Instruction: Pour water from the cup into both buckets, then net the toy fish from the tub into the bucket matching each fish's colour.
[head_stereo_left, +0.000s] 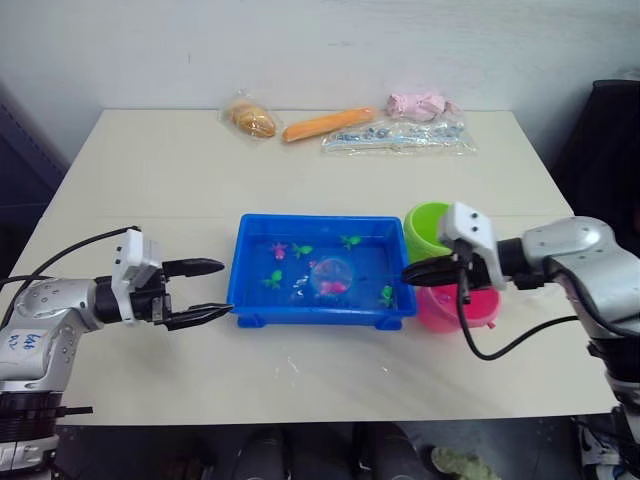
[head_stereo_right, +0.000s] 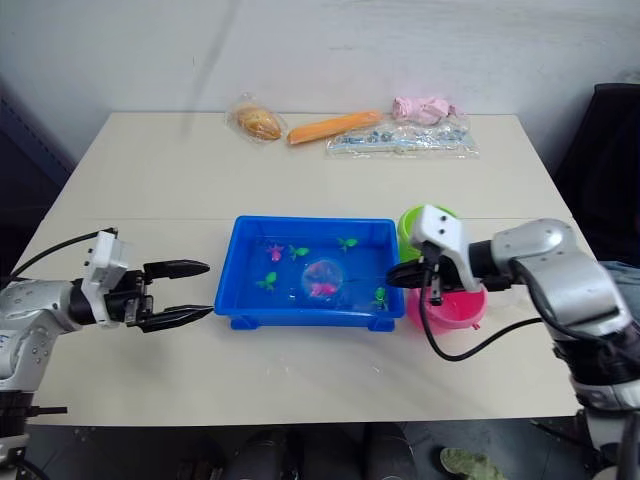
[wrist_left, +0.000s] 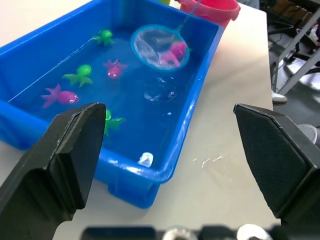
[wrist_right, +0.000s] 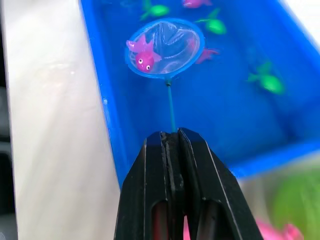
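Observation:
The blue tub (head_stereo_left: 300, 318) holds water and several toy fish, green (head_stereo_left: 272, 279) and pink (head_stereo_left: 278, 250). My right gripper (head_stereo_left: 412, 272) is shut on the thin handle of the net (wrist_right: 164, 47) at the tub's right end. The hoop is just above the water with a pink fish (wrist_right: 142, 56) inside it. Behind that gripper stands the green bucket (head_stereo_left: 425, 225), and the pink bucket (head_stereo_left: 435, 310) is under its wrist. My left gripper (head_stereo_left: 225, 288) stands open and holds nothing, just left of the tub's left wall. The cup is out of view.
Along the table's far edge lie a bagged bread-like item (head_stereo_left: 250, 118), an orange carrot toy (head_stereo_left: 328, 124), a pink toy (head_stereo_left: 420, 103) and a clear bag (head_stereo_left: 400, 135). Water drops (head_stereo_left: 300, 365) spot the table in front of the tub. A dark chair (head_stereo_left: 610, 140) stands at the right.

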